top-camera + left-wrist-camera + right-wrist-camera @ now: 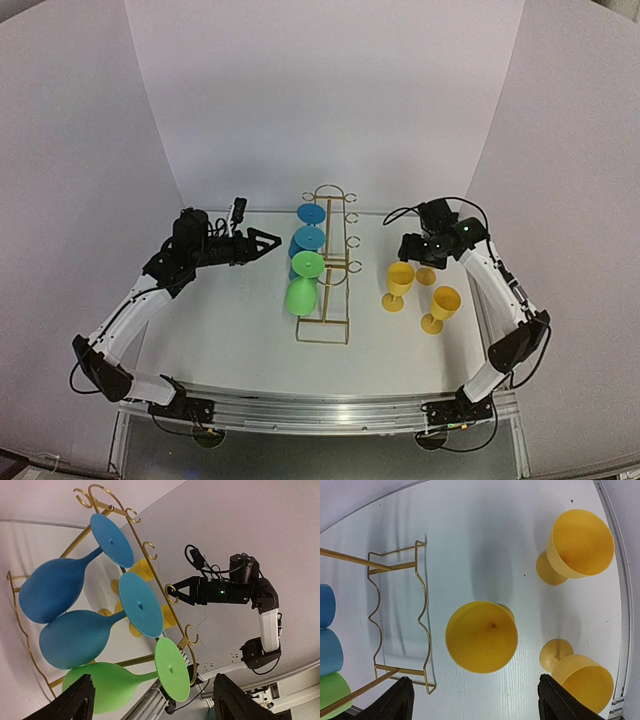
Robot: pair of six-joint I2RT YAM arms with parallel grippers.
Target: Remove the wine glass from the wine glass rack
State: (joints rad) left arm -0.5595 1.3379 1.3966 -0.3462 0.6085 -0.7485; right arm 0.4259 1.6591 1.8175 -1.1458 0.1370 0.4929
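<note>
1. Three glasses hung on the rack (322, 342) at mid-table. Two were blue glasses (306, 241), and the green glass (302, 290) was nearest the arms. All three were on the rack's left side, with the feet caught at the rail and the bowls leaning out to the left.
2. Three yellow glasses (399, 283) stood upright on the table (240, 330), right of the rack and off it.
3. The left gripper (270, 242) pointed at the blue glasses from the left, close to them but not touching. Its fingers were spread wide and held nothing.
4. The right gripper (174, 593) hung above the yellow glasses, likewise spread and empty.
5. Handling, as judged:
   - The glasses looked like coloured plastic: light, stiff and smooth-walled, so unlikely to break but liable to slip.
   - The bowl appeared too broad for a sure pinch. The stem just under the foot was the better hold.
6. Removal would probably call for pulling the stem straight out of its hook's open side, not sliding the foot along the rail.
7. Risk noted: neighbouring glasses sat nearly touching, and a wide approach could knock them.
</note>
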